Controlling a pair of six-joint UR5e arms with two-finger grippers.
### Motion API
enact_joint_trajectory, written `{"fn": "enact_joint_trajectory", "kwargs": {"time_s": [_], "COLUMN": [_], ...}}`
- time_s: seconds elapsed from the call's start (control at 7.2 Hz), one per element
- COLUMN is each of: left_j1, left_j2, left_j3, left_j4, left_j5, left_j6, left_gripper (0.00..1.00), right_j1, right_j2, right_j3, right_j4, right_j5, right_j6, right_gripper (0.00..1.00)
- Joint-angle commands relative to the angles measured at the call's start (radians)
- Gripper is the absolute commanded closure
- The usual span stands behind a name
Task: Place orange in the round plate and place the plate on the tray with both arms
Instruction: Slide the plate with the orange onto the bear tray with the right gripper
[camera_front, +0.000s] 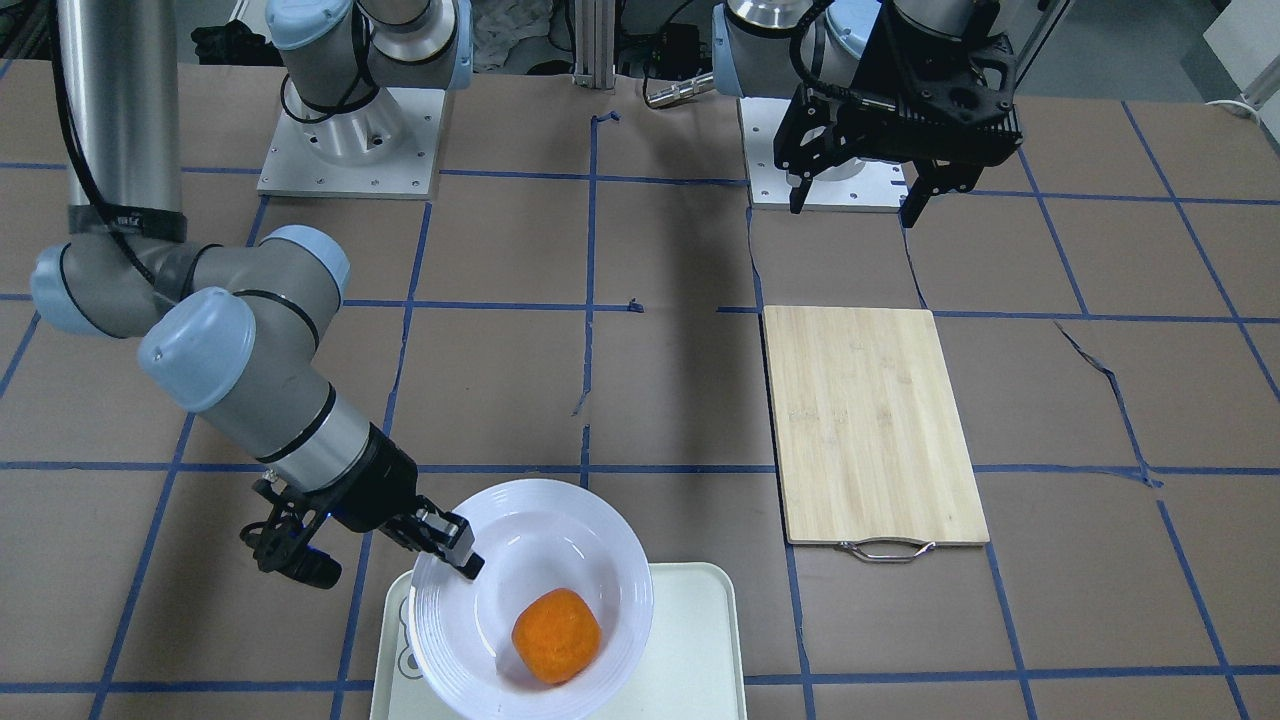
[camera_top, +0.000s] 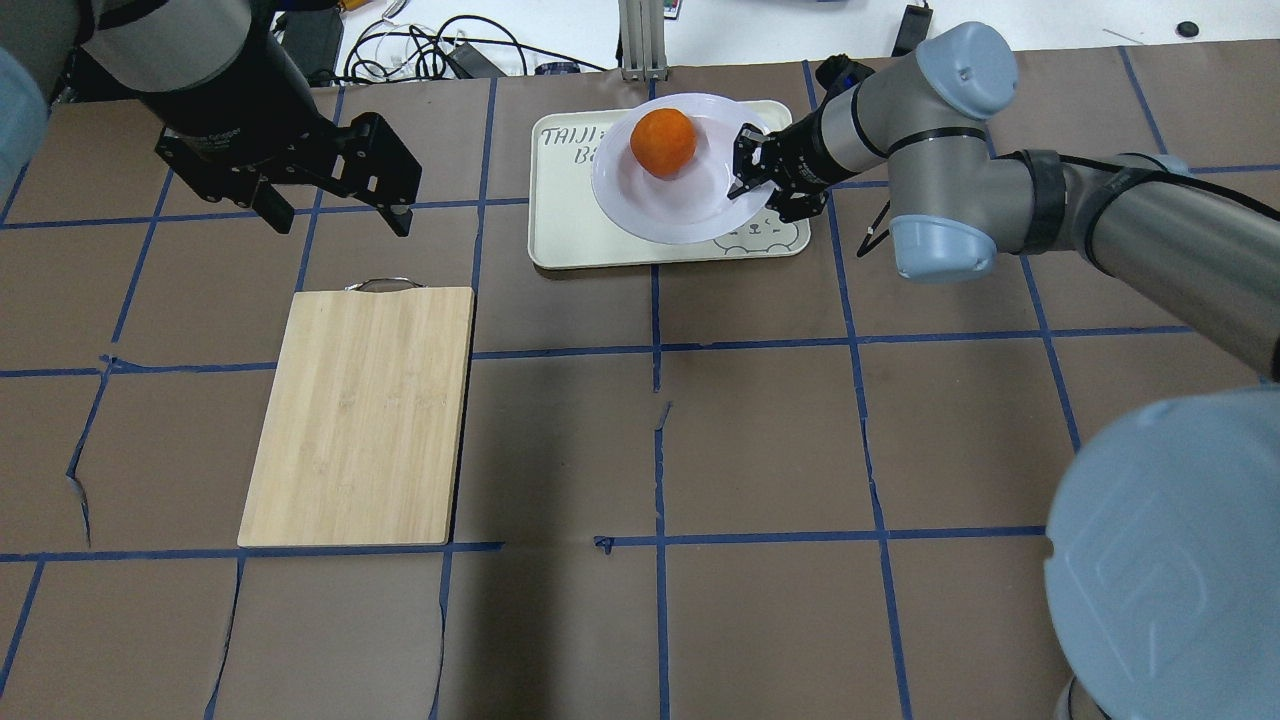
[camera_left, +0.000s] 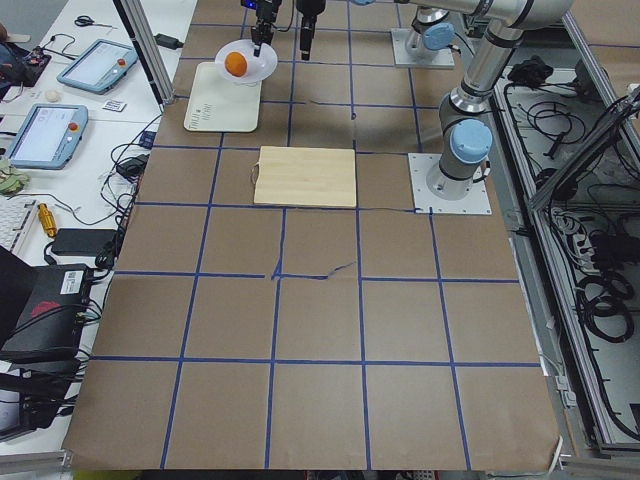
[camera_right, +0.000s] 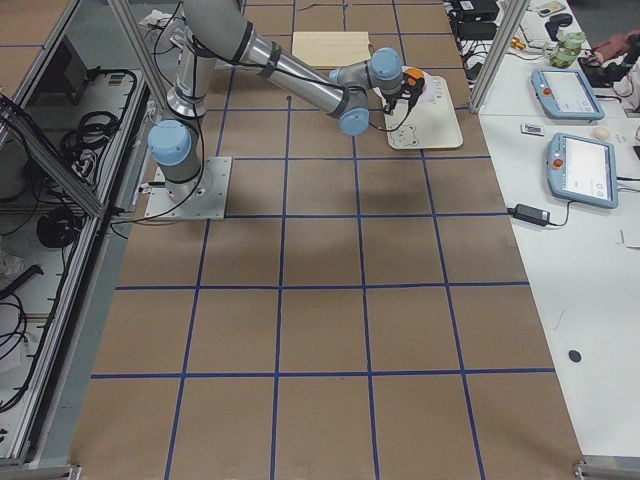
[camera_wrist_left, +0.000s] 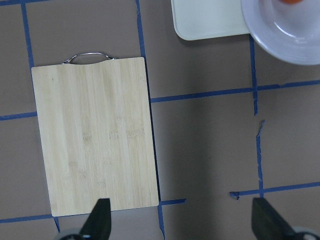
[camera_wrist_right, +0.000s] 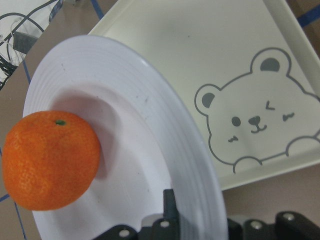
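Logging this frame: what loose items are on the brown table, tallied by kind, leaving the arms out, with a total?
orange: 1
round plate: 1
tray: 1
bamboo cutting board: 1
Total: 4

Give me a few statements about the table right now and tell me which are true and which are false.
1. The orange lies in the round plate. True.
2. The left end effector grips the plate's rim. False: the right end effector grips it; the left one is open and empty.
3. The cutting board lies on the tray. False: it lies on the table, beside the tray.
4. The tray's bear face shows beside the plate. True.
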Motion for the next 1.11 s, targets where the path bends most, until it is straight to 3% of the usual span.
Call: {"fn": "enact_joint_trajectory", "kwargs": {"time_s": [0.0, 0.42, 0.69, 0.83, 0.97], "left_j1": [0.0, 0.002, 0.002, 0.002, 0.002], "left_j2": [0.0, -0.002, -0.002, -0.002, -0.002], "left_j3": [0.0, -0.002, -0.002, -0.002, -0.002], "left_j4": [0.0, 0.001, 0.001, 0.001, 0.001], "left_j5": [0.0, 0.003, 0.003, 0.003, 0.003], "left_j6": [-0.003, -0.001, 0.0, -0.003, -0.003], "left_gripper": [0.0, 0.0, 0.0, 0.0, 0.0], "right_j1": [0.001, 0.001, 0.002, 0.001, -0.005], "right_j2": [0.116, 0.21, 0.222, 0.207, 0.196], "right_j3": [-0.098, -0.149, -0.149, -0.188, -0.267], "right_j4": [0.009, 0.004, 0.005, 0.007, 0.083], "right_j5": [0.008, 0.013, 0.01, -0.014, -0.068], "right_j6": [0.003, 0.005, 0.006, -0.009, -0.039], "right_gripper": [0.93, 0.89, 0.17, 0.02, 0.0]}}
